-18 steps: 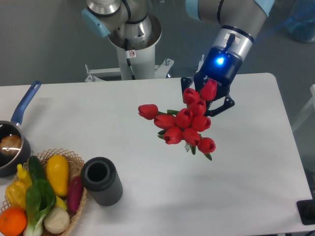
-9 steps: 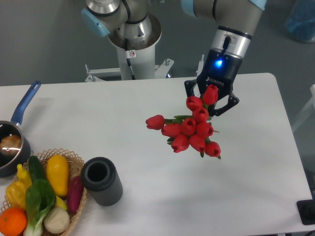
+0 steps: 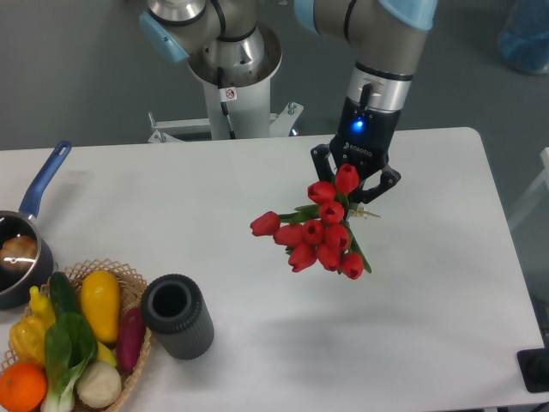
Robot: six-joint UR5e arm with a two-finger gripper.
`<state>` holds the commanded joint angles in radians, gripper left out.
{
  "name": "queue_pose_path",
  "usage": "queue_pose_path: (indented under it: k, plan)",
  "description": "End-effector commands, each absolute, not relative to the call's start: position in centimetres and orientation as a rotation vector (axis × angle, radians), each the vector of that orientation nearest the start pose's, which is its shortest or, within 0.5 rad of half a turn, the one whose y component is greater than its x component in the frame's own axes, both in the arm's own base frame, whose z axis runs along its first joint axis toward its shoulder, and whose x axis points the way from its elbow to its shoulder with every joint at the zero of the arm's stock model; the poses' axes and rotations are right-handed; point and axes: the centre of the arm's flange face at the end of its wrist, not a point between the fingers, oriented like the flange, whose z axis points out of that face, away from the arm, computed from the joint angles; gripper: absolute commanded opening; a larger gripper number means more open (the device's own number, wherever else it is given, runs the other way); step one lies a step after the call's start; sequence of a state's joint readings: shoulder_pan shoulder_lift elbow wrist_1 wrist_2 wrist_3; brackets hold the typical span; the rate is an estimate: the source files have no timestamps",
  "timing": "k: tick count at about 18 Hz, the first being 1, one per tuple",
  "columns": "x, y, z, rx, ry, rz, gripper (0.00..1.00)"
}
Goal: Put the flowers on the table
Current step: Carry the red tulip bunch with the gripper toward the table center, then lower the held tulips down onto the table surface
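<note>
Bright, even overhead light here; the white surface (image 3: 446,283) shows a soft grey shadow beneath the flowers (image 3: 317,227), a blue lamp glows on the gripper (image 3: 354,184), focus crisp throughout.

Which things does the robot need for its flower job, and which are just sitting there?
Needed for the job:
- flowers, held up by the gripper
- table, where they should go

Just sitting there:
- dark cylinder vase
- wicker basket of vegetables and fruit
- pot with a blue handle

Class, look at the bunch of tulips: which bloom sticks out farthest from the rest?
The tulip at the far left of the flowers; it juts out sideways alone while the others cluster together.
</note>
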<state>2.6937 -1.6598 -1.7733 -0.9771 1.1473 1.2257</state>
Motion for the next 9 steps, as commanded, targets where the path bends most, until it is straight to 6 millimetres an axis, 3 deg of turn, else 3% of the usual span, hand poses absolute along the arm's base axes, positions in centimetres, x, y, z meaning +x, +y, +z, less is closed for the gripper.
queue_pose_path:
  k: [9]
  plan:
    - [-38.8, 42.4, 37.8, -2.761, 0.324, 0.127, 0.23]
